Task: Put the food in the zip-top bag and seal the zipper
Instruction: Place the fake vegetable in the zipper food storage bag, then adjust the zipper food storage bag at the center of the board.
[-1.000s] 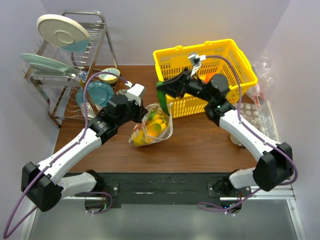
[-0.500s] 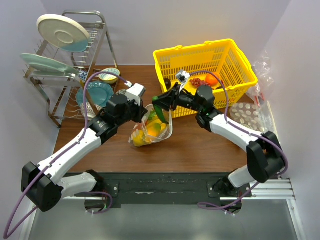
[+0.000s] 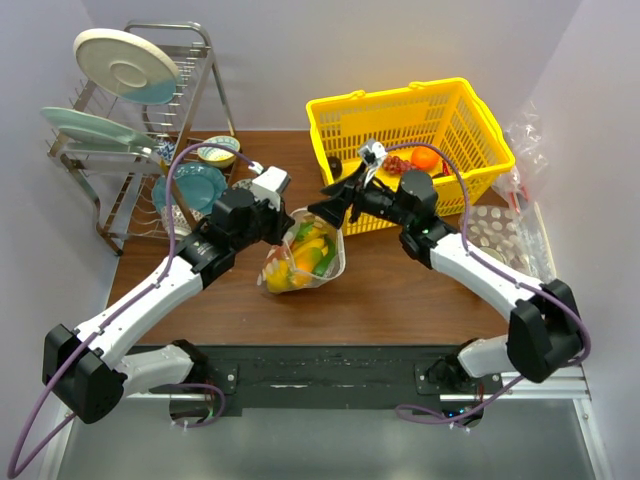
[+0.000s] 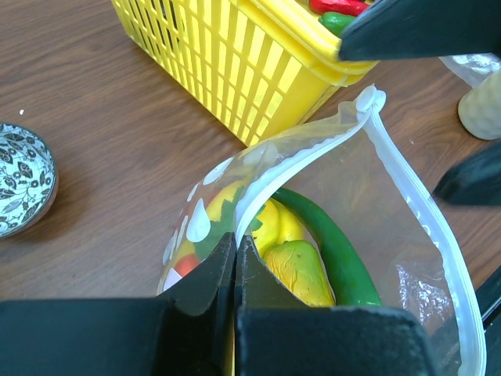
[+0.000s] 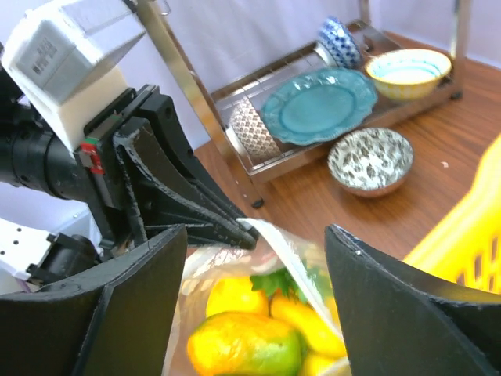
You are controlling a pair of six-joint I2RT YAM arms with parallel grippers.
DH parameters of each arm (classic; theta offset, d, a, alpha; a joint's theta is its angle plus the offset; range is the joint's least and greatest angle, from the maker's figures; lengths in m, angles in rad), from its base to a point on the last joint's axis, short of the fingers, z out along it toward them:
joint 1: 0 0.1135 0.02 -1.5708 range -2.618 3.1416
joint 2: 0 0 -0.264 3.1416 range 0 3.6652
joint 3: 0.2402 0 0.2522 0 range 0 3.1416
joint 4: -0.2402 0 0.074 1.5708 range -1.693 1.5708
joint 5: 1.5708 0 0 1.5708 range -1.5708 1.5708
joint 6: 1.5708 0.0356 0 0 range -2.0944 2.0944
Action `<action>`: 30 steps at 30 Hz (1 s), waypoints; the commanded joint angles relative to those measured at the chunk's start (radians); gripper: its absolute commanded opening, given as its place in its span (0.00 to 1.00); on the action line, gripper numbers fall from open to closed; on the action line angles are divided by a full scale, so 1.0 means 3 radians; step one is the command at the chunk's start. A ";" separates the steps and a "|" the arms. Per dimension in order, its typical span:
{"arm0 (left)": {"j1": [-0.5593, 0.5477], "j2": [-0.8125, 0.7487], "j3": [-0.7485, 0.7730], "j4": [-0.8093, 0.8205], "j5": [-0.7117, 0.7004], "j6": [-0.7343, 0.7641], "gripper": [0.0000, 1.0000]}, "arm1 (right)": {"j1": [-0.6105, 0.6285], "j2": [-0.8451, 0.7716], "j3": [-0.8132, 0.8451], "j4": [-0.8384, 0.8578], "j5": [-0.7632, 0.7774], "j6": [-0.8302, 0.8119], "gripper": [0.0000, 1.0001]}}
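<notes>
The clear zip-top bag [image 3: 305, 258] stands on the table with its mouth open and facing up. My left gripper [image 4: 235, 252] is shut on the bag's whitish zipper [image 4: 407, 180] strip at its near corner and holds that edge up. Inside lie the yellow banana bunch [image 4: 274, 223], the orange-green mango [image 5: 243, 345] and the long dark green vegetable [image 4: 337, 251]. My right gripper [image 3: 335, 205] hovers just over the bag's mouth, open and holding nothing; its black fingers [image 5: 133, 313] straddle the opening.
The yellow basket [image 3: 470, 115] stands right behind the bag, with red grapes and an orange [image 3: 425, 158] in it. A dish rack [image 3: 150, 130] with plates and bowls is at the back left. A patterned bowl [image 4: 19, 188] sits on the table. Crumpled plastic [image 3: 522, 140] lies at the far right.
My right gripper brought the green vegetable down from beside the basket to the bag, then opened; the vegetable now lies inside the bag. The left arm has held still.
</notes>
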 commanded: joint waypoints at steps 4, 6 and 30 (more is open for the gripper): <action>0.0058 -0.0065 -0.0001 0.0120 -0.0022 0.0026 0.00 | -0.0007 -0.0483 0.0474 -0.1780 0.0640 -0.0300 0.61; 0.0063 -0.0055 -0.0001 0.0120 -0.0016 0.0021 0.00 | -0.0007 -0.0626 0.0459 -0.2118 0.0732 -0.0295 0.58; 0.0150 -0.0039 -0.0006 0.0145 0.0040 0.0011 0.00 | 0.0085 -0.0509 -0.0109 -0.2165 0.0278 0.0155 0.30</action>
